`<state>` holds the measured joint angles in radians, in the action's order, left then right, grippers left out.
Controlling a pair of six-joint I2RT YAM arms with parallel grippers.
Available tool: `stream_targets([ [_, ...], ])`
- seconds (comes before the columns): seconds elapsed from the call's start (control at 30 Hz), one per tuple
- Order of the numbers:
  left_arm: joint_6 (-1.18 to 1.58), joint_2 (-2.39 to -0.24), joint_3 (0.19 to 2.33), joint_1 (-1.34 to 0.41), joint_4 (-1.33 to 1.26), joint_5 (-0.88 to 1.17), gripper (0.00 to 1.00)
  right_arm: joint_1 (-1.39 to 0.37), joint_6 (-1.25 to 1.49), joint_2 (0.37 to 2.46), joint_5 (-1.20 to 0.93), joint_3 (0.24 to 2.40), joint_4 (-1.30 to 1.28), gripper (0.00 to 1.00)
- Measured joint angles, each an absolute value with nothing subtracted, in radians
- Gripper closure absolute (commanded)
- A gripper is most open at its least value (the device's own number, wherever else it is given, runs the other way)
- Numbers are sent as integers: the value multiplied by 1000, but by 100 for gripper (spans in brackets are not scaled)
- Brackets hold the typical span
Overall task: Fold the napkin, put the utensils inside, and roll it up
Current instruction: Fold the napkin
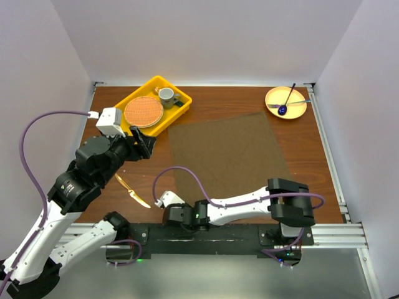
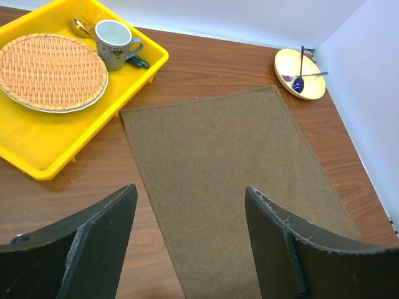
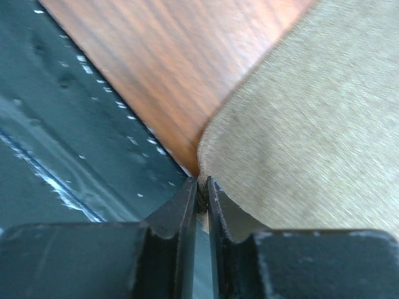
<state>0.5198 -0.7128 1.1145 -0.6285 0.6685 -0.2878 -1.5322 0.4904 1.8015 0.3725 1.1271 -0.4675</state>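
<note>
Down at the near edge, cloth corner pinched.
My right gripper (image 3: 201, 184) is clamped on the napkin (image 1: 227, 149), which lies flat mid-table. My left gripper (image 2: 190, 190) hangs above it, jaws wide apart. A gold knife (image 1: 132, 190) lies left of the cloth, and the yellow tray (image 1: 181, 106) sits beyond.

Clutter along the back
Mat (image 2: 51, 71) and mug (image 2: 113, 43) in the yellow tray (image 2: 37, 143); blue spoon (image 2: 298, 84) on the plate (image 2: 287, 62).

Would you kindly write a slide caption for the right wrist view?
Right pincer shut on a corner of the napkin, at the edge of the table.
</note>
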Motion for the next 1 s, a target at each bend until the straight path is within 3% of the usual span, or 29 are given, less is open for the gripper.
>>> stream_targets([
  [0.27, 520, -726, 1114, -628, 667, -282, 25, -1531, 525, 1605, 384, 1108, -520, 100],
  [0.63, 520, -735, 1114, -628, 652, -269, 24, -1506, 586, 1518, 402, 1048, -535, 100],
  [0.73, 520, -739, 1110, -628, 640, -263, 25, -1407, 586, 1484, 412, 1047, -542, 100],
  [1.0, 519, -790, 1054, -628, 582, -228, 24, -879, 453, 1470, 482, 1065, -529, 100],
])
